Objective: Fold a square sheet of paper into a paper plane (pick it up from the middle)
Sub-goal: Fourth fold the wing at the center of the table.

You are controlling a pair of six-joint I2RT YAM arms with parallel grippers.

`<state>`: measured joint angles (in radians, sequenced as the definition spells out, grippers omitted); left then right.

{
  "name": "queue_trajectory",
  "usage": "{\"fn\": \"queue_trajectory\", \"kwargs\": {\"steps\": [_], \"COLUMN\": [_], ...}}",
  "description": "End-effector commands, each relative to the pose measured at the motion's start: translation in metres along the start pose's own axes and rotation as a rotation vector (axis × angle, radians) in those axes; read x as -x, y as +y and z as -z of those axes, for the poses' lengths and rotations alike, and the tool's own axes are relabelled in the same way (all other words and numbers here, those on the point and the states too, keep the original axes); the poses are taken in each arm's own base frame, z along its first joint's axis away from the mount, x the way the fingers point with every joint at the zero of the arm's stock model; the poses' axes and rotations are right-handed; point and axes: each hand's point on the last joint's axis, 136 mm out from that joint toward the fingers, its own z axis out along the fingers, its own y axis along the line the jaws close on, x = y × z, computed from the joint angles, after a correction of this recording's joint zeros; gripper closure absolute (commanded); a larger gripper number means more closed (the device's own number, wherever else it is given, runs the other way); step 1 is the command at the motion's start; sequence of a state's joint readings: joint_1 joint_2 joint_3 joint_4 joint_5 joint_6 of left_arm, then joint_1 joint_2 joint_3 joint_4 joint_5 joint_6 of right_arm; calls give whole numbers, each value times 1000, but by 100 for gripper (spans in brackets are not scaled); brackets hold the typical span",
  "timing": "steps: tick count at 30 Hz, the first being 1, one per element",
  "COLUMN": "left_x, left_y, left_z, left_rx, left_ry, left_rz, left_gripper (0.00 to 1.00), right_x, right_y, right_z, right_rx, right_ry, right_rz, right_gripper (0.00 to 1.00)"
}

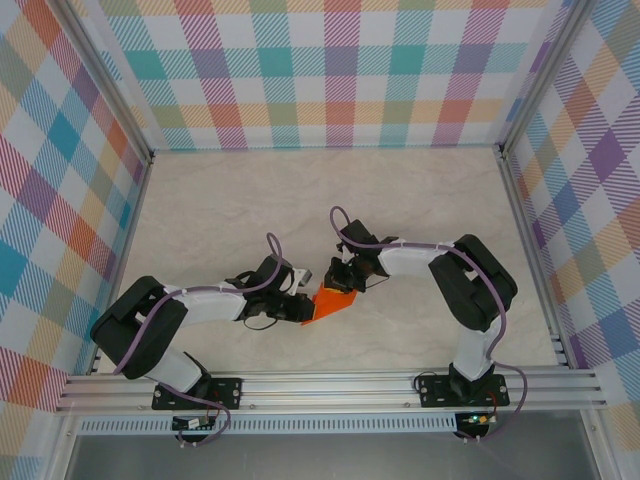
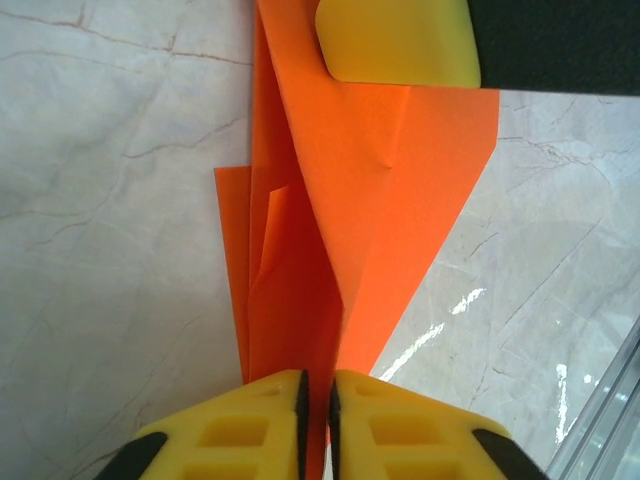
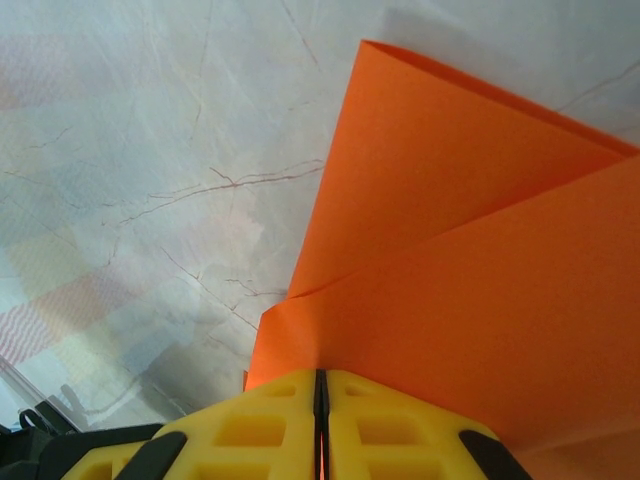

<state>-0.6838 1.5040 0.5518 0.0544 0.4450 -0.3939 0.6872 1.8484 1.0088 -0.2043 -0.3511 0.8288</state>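
Note:
The orange sheet of paper (image 1: pixel 331 301) is creased into a pointed, layered shape and held between both grippers just above the table, near the front middle. My left gripper (image 1: pixel 306 308) pinches its left end; in the left wrist view the folded layers (image 2: pixel 370 200) run down into the narrow slit of the gripper (image 2: pixel 317 385). My right gripper (image 1: pixel 346 284) is shut on the opposite edge, and one of its yellow fingers (image 2: pixel 400 40) shows in the left wrist view. In the right wrist view the paper (image 3: pixel 480 250) spreads away from the closed gripper (image 3: pixel 321 378).
A pale marble tabletop (image 1: pixel 250 210) lies under and around the paper. Checked cloth walls (image 1: pixel 330 70) stand at the back and sides. An aluminium rail (image 1: pixel 330 385) runs along the near edge by the arm bases.

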Motion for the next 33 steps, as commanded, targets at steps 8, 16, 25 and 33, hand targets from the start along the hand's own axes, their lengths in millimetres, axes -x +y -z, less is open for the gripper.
{"fn": "queue_trajectory", "kwargs": {"steps": [8, 16, 25, 33], "left_x": [-1, 1, 1, -4], "left_y": [-5, -10, -11, -6], "left_z": [-5, -9, -12, -19], "left_rx": [-68, -105, -120, -109], "left_ry": [20, 21, 31, 63], "left_rz": [18, 33, 50, 77], "left_gripper": [97, 97, 97, 97], "right_x": [-5, -16, -21, -7], "right_y": [-4, -7, 14, 12], "right_z": [24, 39, 34, 22], "right_rx": [-14, 6, 113, 65], "right_ry": [-46, -70, -26, -27], "right_rz": [2, -12, 24, 11], "right_gripper": [88, 82, 82, 85]}}
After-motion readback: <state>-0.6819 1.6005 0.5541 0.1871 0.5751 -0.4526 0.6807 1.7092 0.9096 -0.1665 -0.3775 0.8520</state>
